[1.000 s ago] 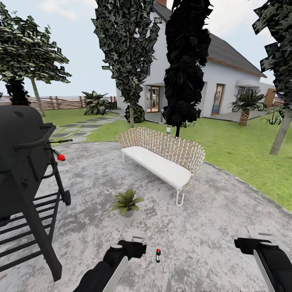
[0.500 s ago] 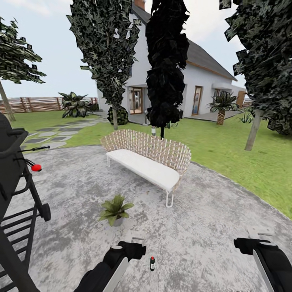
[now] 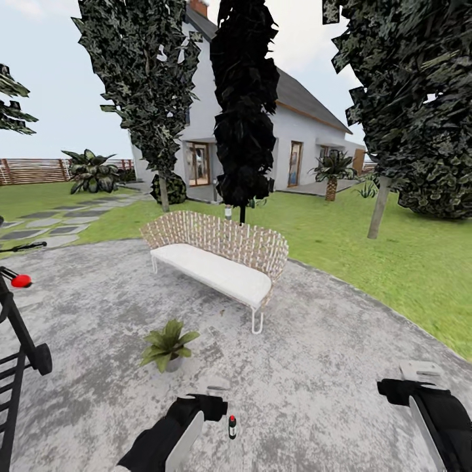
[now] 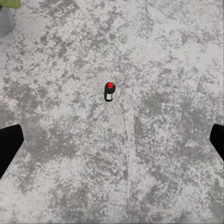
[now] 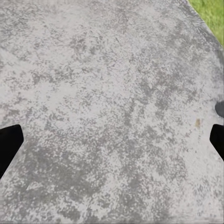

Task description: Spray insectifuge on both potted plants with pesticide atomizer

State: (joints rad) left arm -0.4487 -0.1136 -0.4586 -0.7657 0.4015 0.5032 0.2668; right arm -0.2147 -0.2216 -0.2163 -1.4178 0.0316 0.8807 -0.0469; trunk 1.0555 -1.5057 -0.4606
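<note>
The pesticide atomizer (image 3: 232,427) stands upright on the grey stone patio of the garden (image 3: 118,308), a small dark bottle with a red tip. It is just right of my left gripper (image 3: 216,385). In the left wrist view the atomizer (image 4: 109,91) is some way ahead of the left gripper (image 4: 112,144), whose black fingertips (image 4: 9,145) are spread wide with nothing between them. One potted plant (image 3: 168,346) with thin green leaves sits in a little grey pot beyond my left arm. My right gripper (image 3: 419,371) hangs open over bare stone (image 5: 112,116).
A wicker bench with a white seat (image 3: 216,259) stands mid-patio behind the plant. A black grill frame with a red knob (image 3: 16,314) is at the left edge. Lawn (image 3: 393,262), trees, a white house and a wooden fence (image 3: 33,170) ring the patio.
The head view has swung right, so the grill, bench, plant and atomizer all slid left in the picture. Both arms have shifted slightly.
</note>
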